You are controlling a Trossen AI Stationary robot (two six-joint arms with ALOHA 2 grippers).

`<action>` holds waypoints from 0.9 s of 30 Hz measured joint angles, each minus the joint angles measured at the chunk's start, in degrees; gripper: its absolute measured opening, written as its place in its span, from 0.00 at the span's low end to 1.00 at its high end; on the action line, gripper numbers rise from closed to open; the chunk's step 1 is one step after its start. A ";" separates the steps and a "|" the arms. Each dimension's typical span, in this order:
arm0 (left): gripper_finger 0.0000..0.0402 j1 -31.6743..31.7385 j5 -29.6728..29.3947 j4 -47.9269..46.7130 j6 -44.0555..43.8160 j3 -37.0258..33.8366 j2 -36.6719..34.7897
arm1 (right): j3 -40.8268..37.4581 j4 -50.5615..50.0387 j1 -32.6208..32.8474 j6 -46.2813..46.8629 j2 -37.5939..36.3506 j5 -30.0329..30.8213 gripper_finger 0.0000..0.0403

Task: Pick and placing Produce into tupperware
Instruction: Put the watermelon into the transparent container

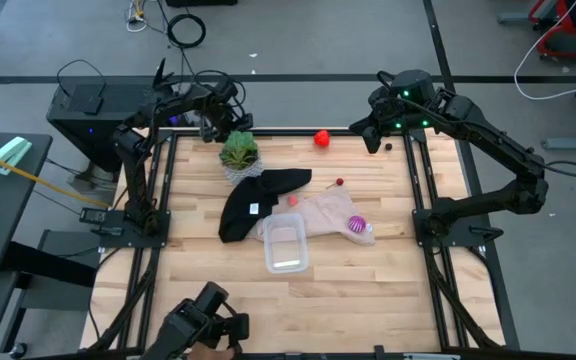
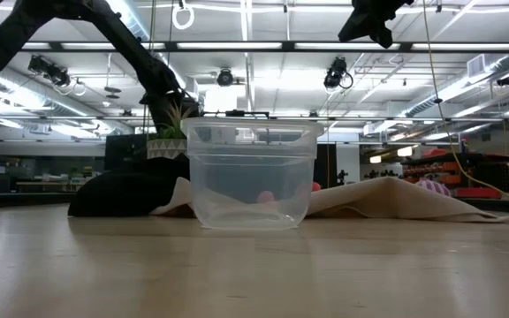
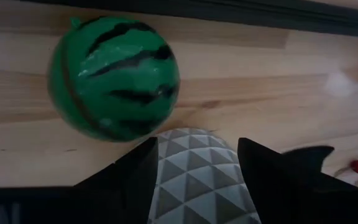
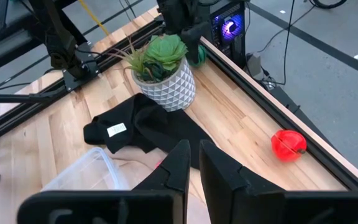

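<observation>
The green striped melon lies on the wood by the table's far rail, just behind the plant pot. My left gripper hovers open above it and the pot, with the pot showing between its fingers. The red fruit sits near the far edge. The purple fruit rests on the beige cloth. A pinkish fruit lies by the black cloth. The clear tub stands upright at the table's middle. My right gripper hangs shut in the air near the far right corner, beyond the red fruit.
The leafy plant in its white patterned pot stands close under my left gripper. A tiny red piece lies on bare wood. A dark rail runs along the far edge. Open wood lies on the near half of the table.
</observation>
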 joint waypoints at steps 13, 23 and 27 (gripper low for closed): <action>0.49 -0.07 0.57 1.29 0.11 0.00 0.73 | 0.00 0.01 0.00 -0.02 0.00 0.00 0.11; 0.24 -0.14 2.71 3.67 -0.69 0.00 2.12 | 0.00 0.05 0.00 0.00 0.00 0.00 0.11; 0.12 -0.07 5.06 7.68 -2.19 -0.04 1.60 | 0.00 0.05 0.00 0.00 0.00 0.02 0.11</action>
